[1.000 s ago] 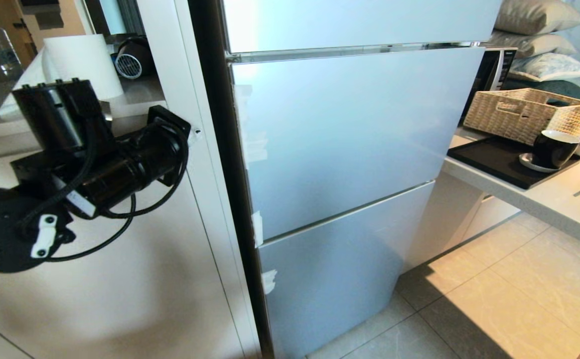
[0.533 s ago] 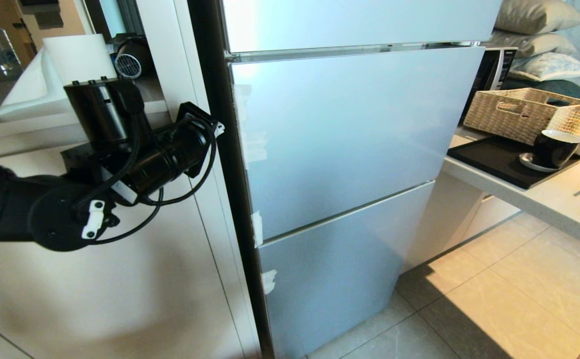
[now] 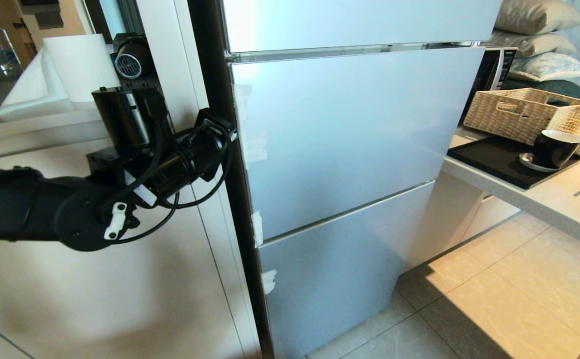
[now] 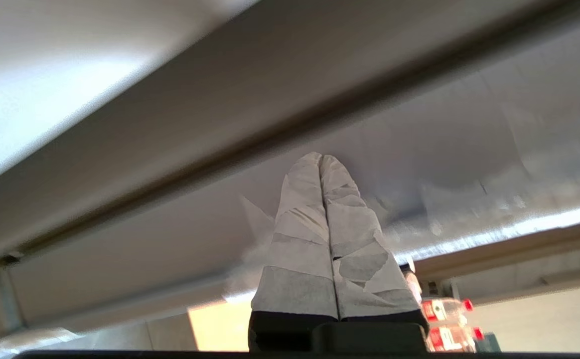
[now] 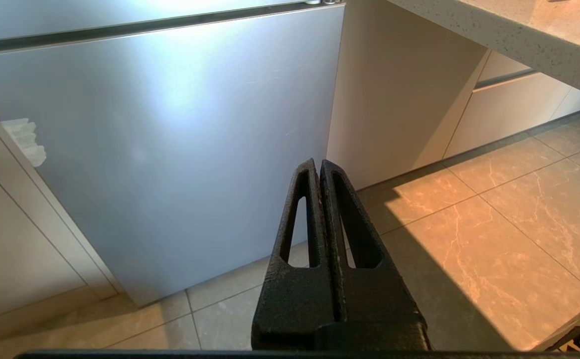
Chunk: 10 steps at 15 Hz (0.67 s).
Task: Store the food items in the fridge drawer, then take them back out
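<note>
The left gripper [image 4: 322,158] is held at the fridge door's [image 3: 340,134] left edge, jaws pressed together on nothing — likely so its tips can pry there. The right gripper [image 5: 320,164] is parked low, likewise clenched empty. Neither drawer nor food is seen.

Fridge door panels [image 3: 345,134] glossy pale-blue, glass-like, smooth, with a thin shiny metal strip [image 3: 355,50] between the upper two. Cabinet panel [image 3: 120,299] matt white, smooth. Left arm [image 3: 21,209] matt black plastic and metal; left claw [image 4: 322,158] wrapped in rough whitish cloth-like tape, creased. Right claw [image 5: 319,164] matt black, grainy plastic. Floor [image 3: 519,299] polished stone-look tile, slight sheen. Basket [image 3: 524,112] woven wicker, rough. Surface [image 3: 559,209] speckled pale stone. Tray [image 3: 494,159] matt black. Cup [image 3: 554,147] glossy dark ceramic.
</note>
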Available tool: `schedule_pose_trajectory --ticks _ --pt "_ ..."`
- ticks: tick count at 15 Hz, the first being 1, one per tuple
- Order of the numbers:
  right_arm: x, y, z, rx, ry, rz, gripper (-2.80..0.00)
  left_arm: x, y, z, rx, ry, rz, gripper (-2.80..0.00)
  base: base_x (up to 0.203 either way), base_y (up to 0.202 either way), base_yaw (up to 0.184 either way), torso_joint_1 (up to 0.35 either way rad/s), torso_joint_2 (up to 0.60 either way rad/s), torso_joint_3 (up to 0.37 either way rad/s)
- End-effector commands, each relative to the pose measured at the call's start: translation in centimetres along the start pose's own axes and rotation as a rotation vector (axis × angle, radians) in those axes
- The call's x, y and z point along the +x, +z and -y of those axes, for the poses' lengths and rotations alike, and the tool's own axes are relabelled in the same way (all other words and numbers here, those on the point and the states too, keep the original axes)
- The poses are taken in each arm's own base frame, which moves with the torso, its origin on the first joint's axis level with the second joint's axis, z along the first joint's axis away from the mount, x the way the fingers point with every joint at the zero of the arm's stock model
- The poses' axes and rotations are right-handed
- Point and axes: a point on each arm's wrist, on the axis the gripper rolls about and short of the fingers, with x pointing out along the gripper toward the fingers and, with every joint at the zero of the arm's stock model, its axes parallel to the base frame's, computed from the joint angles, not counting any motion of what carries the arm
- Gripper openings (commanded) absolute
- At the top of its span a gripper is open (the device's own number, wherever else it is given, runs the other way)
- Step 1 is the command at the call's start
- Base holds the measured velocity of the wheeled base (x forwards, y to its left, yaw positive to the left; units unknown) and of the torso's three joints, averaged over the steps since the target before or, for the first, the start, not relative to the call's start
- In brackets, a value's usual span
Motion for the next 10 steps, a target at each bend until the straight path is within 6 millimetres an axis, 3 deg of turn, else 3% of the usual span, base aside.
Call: schedule_pose_trajectory --ticks 1,10 --pt "0.0 0.0 0.0 -0.001 0.001 -0.001 -2.80 -0.6 -0.7 0.9 -0.009 -0.025 -0.022 -2.80 0.000 0.000 0.000 0.000 0.00 0.000" --pt "0.0 0.0 0.0 0.000 0.001 -0.001 -2.80 -2.3 -2.1 1.0 -0.012 -0.025 -0.083 -2.80 0.000 0.000 0.000 0.000 0.00 0.000"
